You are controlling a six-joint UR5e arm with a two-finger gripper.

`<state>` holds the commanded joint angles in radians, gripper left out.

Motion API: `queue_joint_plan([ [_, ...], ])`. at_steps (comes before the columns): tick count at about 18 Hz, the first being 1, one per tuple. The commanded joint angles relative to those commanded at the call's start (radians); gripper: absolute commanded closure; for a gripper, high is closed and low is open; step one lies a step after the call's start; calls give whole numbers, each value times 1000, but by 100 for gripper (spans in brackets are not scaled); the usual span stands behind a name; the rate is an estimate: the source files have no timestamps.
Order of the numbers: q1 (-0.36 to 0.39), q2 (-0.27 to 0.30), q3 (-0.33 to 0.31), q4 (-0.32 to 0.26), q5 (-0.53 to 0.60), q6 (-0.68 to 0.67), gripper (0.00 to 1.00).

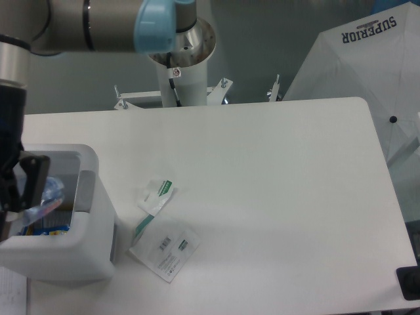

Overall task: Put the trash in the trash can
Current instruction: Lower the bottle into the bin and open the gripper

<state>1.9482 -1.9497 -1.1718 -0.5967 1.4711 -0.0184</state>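
Bottle [47, 193] over trash can [92, 216], held by gripper [16, 197]; umbrella [367, 72] reads SUPERIOR

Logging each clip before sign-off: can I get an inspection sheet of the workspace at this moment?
Surface: white table, mostly bare.
Job's things: white trash can at the table's left; crushed bottle over its opening; something blue and yellow inside. Flat white pouch with barcode label and small white-and-green wrapper lie on the table right of the can.
Clutter: paper sheet at the lower left corner.
Grippers: pincer at the left edge over the can, partly cut off; it grips the bottle.
Cables: thin cable at the arm base.
Surroundings: white umbrella marked SUPERIOR, grey wall.
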Motion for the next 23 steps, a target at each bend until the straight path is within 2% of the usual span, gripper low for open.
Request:
queue_joint_plan([
  [5, -5, 12, -84, 0, 0, 0, 39],
  [14, -21, 21, -169, -2, -2, -3, 35],
  [23, -25, 123, -293, -2, -2, -3, 35],
])
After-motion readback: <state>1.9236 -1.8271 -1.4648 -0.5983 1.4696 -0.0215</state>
